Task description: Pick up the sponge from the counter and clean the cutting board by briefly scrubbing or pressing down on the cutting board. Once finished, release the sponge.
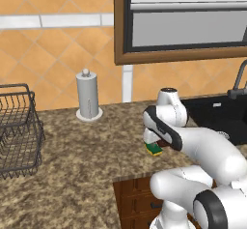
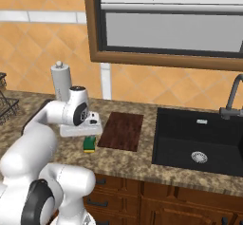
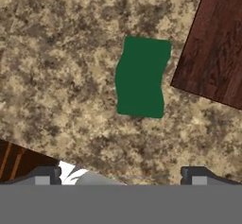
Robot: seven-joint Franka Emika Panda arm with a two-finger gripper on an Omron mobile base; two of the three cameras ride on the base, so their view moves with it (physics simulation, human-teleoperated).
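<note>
Left base view: the sponge (image 1: 154, 149) lies on the counter (image 1: 72, 155) near its front edge, under the gripper (image 1: 153, 141). Right base view: the cutting board (image 2: 121, 130) sits just beside it, handy for scrubbing. Hand view: green side up, fingertips (image 3: 46, 175) spread wide, holding nothing, likely lining up a grasp.

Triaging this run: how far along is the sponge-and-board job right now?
Done: approach only. The gripper is positioned above the sponge, jaws open. In hand: nothing; the sponge lies green side up on the counter, beside the cutting board and apart from it. Left: descend, close on the sponge, carry it onto the board, press or scrub, then release.
</note>
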